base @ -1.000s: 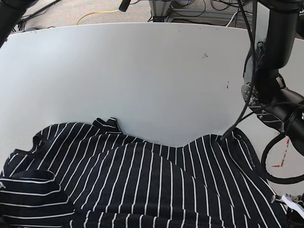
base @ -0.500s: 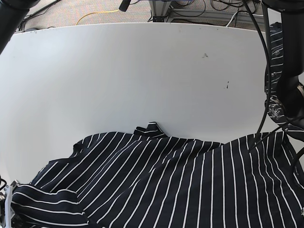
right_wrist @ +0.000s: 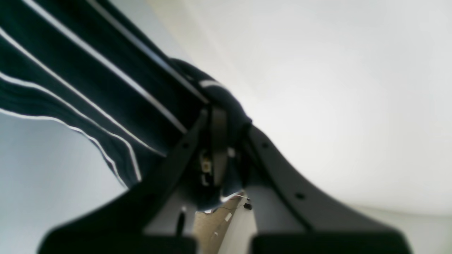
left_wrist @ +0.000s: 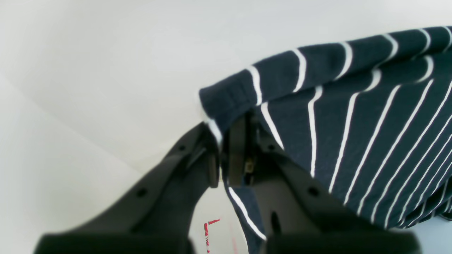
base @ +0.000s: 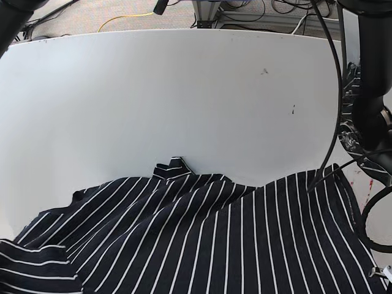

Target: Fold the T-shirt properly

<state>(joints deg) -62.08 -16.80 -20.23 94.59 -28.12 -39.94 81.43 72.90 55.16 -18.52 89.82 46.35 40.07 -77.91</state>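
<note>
Left wrist view, gripper: the left gripper (left_wrist: 219, 165) has its two dark jaws pressed together on a hemmed edge of the T-shirt (left_wrist: 353, 116).
Left wrist view, cloth: one navy shirt with thin white stripes hangs from the jaws to the right, above the white table (left_wrist: 106, 70).
Left wrist view, marking: red tape marks (left_wrist: 211, 229) show low in the frame between the jaws.

Right wrist view, gripper: the right gripper (right_wrist: 220, 141) is pinched on a bunched fold of the T-shirt (right_wrist: 88, 88); the jaws show no gap.
Right wrist view, cloth: the striped fabric trails up and to the left from the grip; the picture is blurred, so finer detail cannot be told.

Base view, cloth: one T-shirt (base: 202, 239) hangs from both grippers over the near part of the table (base: 184, 92), running off the bottom edge of the frame.
Base view, fold: a small raised peak of cloth stands at the shirt's far edge.
Base view, arm: one dark arm (base: 373, 79) with cables (base: 335, 92) stands at the right side; neither gripper's tips show here.
Base view, containers: none seen.
</note>
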